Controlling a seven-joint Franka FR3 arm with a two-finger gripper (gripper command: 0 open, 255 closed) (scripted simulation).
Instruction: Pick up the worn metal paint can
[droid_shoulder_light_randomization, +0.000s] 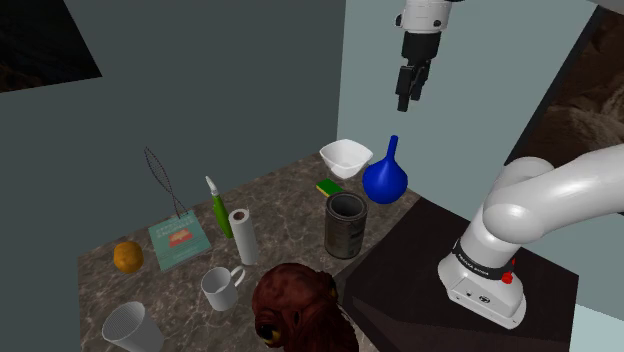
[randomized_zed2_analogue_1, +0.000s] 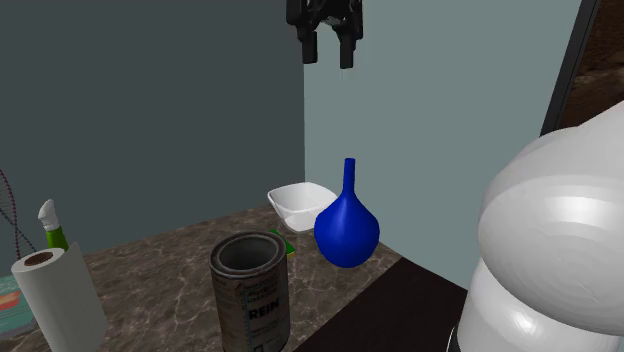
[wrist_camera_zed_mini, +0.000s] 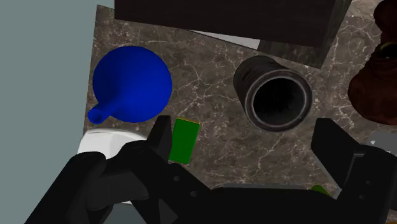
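The paint can (droid_shoulder_light_randomization: 345, 225) is a dull grey, open-topped tin with a worn label, standing upright on the dark marble counter (droid_shoulder_light_randomization: 290, 225) near the stand. It also appears at the lower middle of the second exterior view (randomized_zed2_analogue_1: 252, 290), and from above in the wrist view (wrist_camera_zed_mini: 273, 92), where its dark inside shows. My black gripper (droid_shoulder_light_randomization: 408, 98) hangs high above the counter, over the blue vase and well above the can. Its fingers stand apart and hold nothing (randomized_zed2_analogue_1: 328, 55) (wrist_camera_zed_mini: 245, 137).
A blue long-necked vase (droid_shoulder_light_randomization: 385, 178), a white bowl (droid_shoulder_light_randomization: 346, 157) and a green sponge (droid_shoulder_light_randomization: 328, 187) stand close behind the can. A paper roll (droid_shoulder_light_randomization: 243, 236), green bottle (droid_shoulder_light_randomization: 218, 208), mug (droid_shoulder_light_randomization: 220, 288), cup (droid_shoulder_light_randomization: 130, 328), orange (droid_shoulder_light_randomization: 127, 256), book (droid_shoulder_light_randomization: 178, 242) and brown plush (droid_shoulder_light_randomization: 300, 310) fill the shoulder view's left.
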